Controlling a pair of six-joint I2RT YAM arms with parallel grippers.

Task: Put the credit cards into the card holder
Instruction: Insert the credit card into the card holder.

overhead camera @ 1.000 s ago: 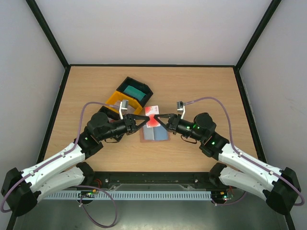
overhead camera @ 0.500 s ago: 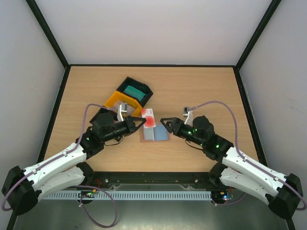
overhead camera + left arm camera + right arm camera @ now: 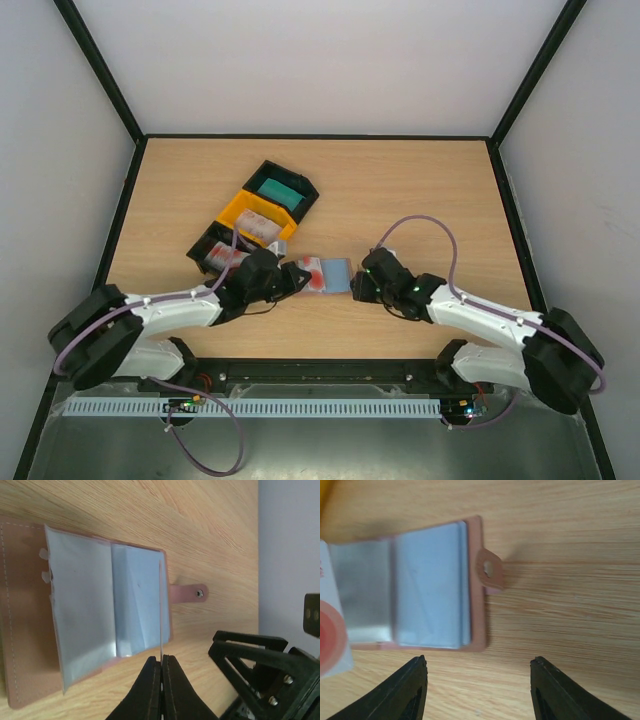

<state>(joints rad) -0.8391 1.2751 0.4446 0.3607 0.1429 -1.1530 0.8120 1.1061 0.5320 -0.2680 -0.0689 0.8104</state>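
Two robot arms flank an open brown card holder (image 3: 337, 273) near the middle of a wooden table (image 3: 420, 190).
At its 9 o'clock, the left gripper (image 3: 161, 657) is pinched tight on a red-and-white credit card (image 3: 313, 277), which hangs over the clear sleeves. At 3 o'clock, the right gripper (image 3: 477, 680) is spread wide, holding nothing. Black and yellow trays (image 3: 262, 210) sit at 10 o'clock.

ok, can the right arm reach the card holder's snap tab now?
Probably yes: the right gripper is open just short of the snap tab, only bare table between; the left gripper and its card sit opposite.
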